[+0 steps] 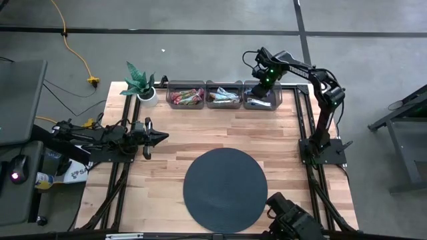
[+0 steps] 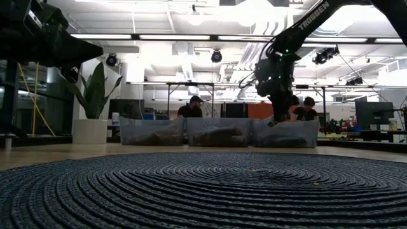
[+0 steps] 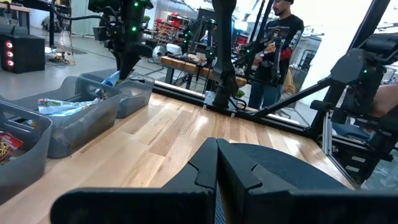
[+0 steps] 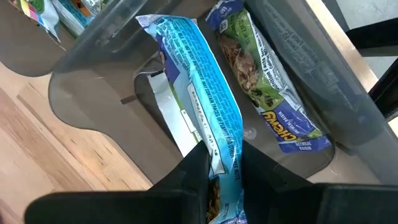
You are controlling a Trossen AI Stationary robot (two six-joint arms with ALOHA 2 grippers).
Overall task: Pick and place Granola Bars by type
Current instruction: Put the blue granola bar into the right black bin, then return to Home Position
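Three clear bins stand in a row at the table's far edge: the left one point(image 1: 185, 95) with red bars, the middle one point(image 1: 223, 95), and the right one point(image 1: 261, 97). My right gripper point(image 1: 267, 85) point(image 4: 222, 163) points down over the right bin, shut on a light-blue granola bar point(image 4: 199, 93). A green-and-blue bar point(image 4: 267, 93) lies flat on that bin's floor beside it. My left gripper point(image 1: 162, 137) point(image 3: 216, 180) waits shut above the table's left side, pointing level and touching nothing. My right gripper pinches the light-blue bar by one end point(image 4: 219, 144) between its two fingers. The fingers come from above, pointing down, and lie across the bar's width. The bar hangs below them into the right bin; whether its lower end point(image 4: 155, 28) touches anything I cannot tell.
A large dark round mat point(image 1: 225, 189) covers the table's near middle. A potted plant point(image 1: 140, 85) stands at the far left corner. People stand in the room beyond the bins point(image 2: 191, 108). Bare wood lies between the mat and the bins.
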